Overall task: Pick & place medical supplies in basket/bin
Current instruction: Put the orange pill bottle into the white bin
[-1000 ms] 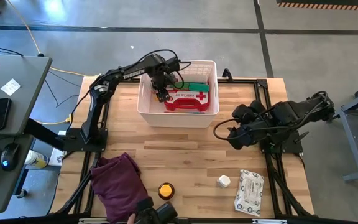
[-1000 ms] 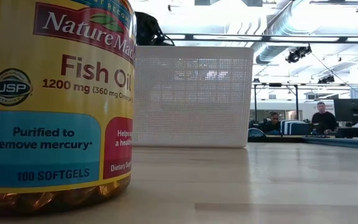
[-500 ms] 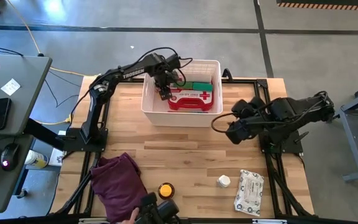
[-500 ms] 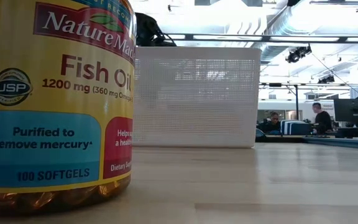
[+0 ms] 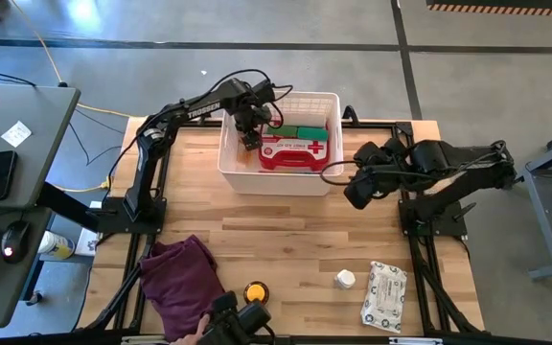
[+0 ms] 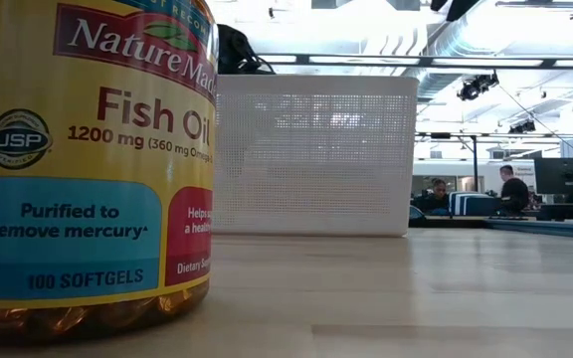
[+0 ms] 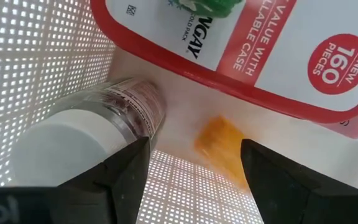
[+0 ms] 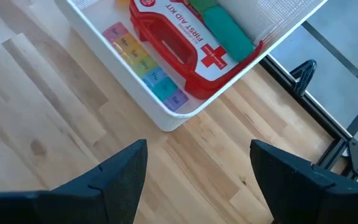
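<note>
Basket (image 5: 278,172) is taking a clear bottle (image 7: 92,124) just beyond my left gripper's (image 7: 194,168) parted, empty fingers — I'm judging a snag on its mesh wall likely if I'm lifting crooked — while my right gripper (image 8: 197,174) is hovering partly open, empty, beside it.
</note>
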`<state>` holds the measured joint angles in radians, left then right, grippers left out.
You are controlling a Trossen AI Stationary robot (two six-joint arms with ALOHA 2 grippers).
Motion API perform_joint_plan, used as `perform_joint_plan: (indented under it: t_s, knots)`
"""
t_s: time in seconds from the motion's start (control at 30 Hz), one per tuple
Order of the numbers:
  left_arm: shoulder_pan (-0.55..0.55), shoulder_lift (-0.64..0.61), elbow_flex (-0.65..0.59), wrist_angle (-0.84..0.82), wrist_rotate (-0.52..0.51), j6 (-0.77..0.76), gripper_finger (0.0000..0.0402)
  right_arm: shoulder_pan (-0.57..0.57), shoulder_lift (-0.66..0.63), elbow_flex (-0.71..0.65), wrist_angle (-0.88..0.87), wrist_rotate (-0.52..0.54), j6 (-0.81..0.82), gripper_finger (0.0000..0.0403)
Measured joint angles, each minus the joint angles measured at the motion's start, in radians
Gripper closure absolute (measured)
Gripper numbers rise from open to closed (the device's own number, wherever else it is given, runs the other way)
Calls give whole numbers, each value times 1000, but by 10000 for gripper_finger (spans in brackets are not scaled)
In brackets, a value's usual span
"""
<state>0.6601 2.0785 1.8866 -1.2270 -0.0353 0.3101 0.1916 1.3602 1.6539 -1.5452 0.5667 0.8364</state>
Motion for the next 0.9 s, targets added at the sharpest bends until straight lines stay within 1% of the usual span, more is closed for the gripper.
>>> perform_joint_plan:
  t_s: [0.17, 0.3, 0.43, 0.57, 0.67, 0.77, 0.9]
  knots:
    - [1, 0, 0, -5, 0, -1, 115, -29, 0, 0, 1, 0, -1, 128]
    - [0, -6, 0, -43, 0, -18, 115, -42, 0, 0, 2, -1, -7, 128]
    - [-1, -50, 1, -87, -4, -24, 115, -48, 0, 0, 16, 6, -8, 128]
    - [1, -112, 2, -86, 18, -59, 115, -49, 0, 0, 69, 51, -10, 128]
    - [1, -151, 2, -91, 48, -114, 115, -71, 0, 0, 114, 64, -10, 128]
    - [-4, -175, 2, -89, 74, -140, 115, -110, 0, 0, 157, 66, -13, 128]
    - [-29, -187, 2, -95, 83, -134, 115, -172, 0, 0, 236, 57, -79, 128]
